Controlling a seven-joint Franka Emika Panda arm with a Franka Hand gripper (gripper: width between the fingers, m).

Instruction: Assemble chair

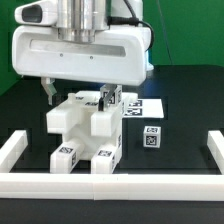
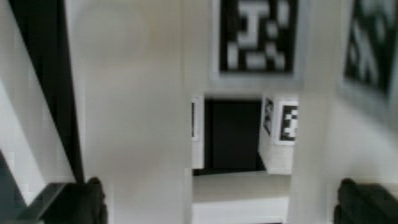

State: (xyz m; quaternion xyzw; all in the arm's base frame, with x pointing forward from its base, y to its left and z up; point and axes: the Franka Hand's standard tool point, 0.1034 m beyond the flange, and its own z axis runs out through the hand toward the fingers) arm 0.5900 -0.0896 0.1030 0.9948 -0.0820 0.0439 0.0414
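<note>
On the exterior view's left, a low white border bar (image 1: 14, 152) runs along the black table (image 1: 25, 105), and there's an open strip of dark surface between it and the chair (image 1: 85, 132). The chair sits in the middle, a chunky white stack of blocks, its tagged lower pieces touching the front border bar (image 1: 110, 183), so no spare room on that front edge. Right above it hangs the robot arm (image 1: 85, 45), its broad white body just above the chair's top. The gripper (image 1: 82, 97) is spread, one dark finger (image 1: 50, 92) hanging clear just off the chair's left side, the other down at the top block by a tag; neither clearly pinches anything. The wrist view is tight and blurred: tall white chair walls (image 2: 134, 100) close on either side, a dark gap between them, a tag (image 2: 262, 35) above, and the fingertips (image 2: 80, 200) dark at the corners. Moving right in the exterior view, the marker board (image 1: 143, 107) lies flat just behind the chair, then a loose tagged white block (image 1: 151, 137) stands apart on bare table, with more open black surface before the right border bar (image 1: 210, 152).
</note>
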